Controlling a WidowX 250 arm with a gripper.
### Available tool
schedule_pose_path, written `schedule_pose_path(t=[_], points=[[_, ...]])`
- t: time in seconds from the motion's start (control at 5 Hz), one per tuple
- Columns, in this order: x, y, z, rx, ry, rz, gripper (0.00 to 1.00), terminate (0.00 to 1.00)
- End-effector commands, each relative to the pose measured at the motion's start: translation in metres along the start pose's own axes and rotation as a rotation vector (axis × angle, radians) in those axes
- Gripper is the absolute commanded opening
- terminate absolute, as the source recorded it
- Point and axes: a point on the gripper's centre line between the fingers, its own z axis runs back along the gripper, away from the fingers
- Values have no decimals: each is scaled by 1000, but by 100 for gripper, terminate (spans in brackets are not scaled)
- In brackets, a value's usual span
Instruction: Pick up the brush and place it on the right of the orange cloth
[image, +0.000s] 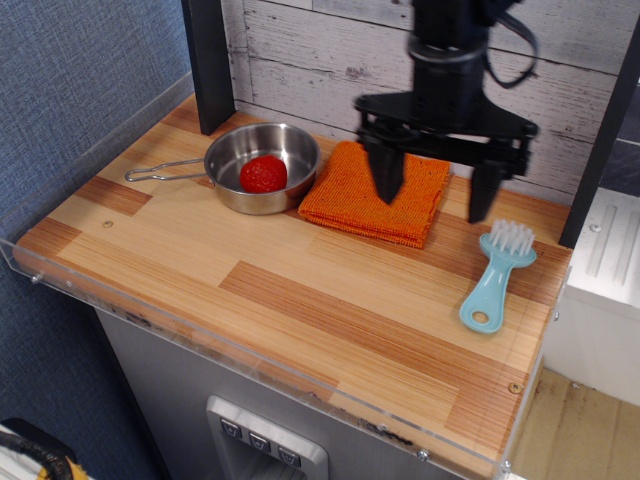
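Note:
The light-blue brush (494, 280) lies flat on the wooden table, to the right of the orange cloth (376, 191), white bristles toward the back, handle hole toward the front. The cloth lies folded at the back middle, next to the steel pan. My gripper (436, 203) hangs above the cloth's right edge, wide open and empty, its two black fingers (386, 175) spread apart. It is up and to the left of the brush, not touching it.
A steel pan (256, 166) with a small red ball (263, 174) in it sits left of the cloth, its wire handle pointing left. A dark post (208, 60) stands at the back left. A clear plastic rim (250, 348) runs along the table's front and left edges.

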Motion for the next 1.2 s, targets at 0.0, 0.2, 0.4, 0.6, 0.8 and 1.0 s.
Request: schedule_pose_path(t=[0.0, 0.2, 0.4, 0.6, 0.8, 1.0], points=[[-11, 31, 27, 66, -53, 14, 100, 0], [-15, 38, 26, 75, -37, 23, 100, 0], [-16, 43, 23, 55, -35, 32, 100, 0], [-14, 49, 16, 63, 22, -40, 100, 0], [-14, 49, 16, 63, 22, -40, 100, 0], [-14, 49, 16, 63, 22, -40, 100, 100]])
